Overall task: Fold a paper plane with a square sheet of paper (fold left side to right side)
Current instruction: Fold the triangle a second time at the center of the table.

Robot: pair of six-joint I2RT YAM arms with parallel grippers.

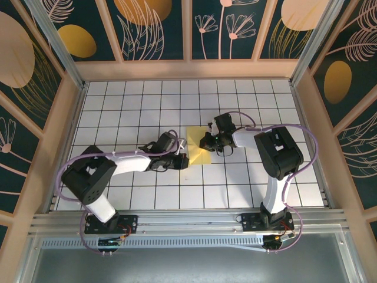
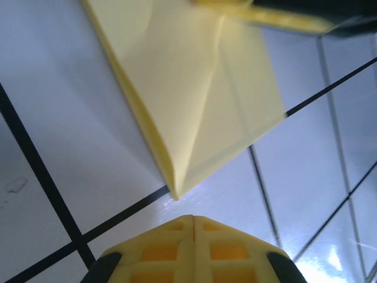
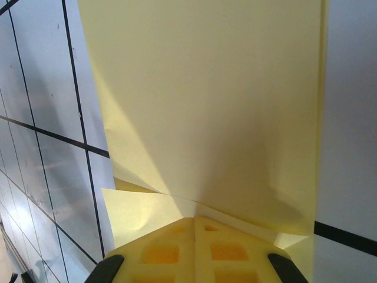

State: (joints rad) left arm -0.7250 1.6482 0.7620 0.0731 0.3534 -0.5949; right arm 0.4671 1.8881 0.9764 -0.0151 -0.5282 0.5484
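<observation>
near the middle of the worktop (image 1: 118, 106), the left tool (image 1: 181, 158) has its jaws pressed together, empty, just short of a corner of the folded square sheet of paper (image 1: 199, 152). beyond it, the right tool (image 1: 207, 141), likewise closed, has its tips over the sheet.

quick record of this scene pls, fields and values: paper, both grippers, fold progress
paper: pale yellow, folded into layers with a diagonal crease, lying on the table
left gripper: shut, tip just short of the paper's near corner
right gripper: shut, tip over the paper's edge; contact unclear
fold progress: flaps made, not yet a narrow dart
</observation>
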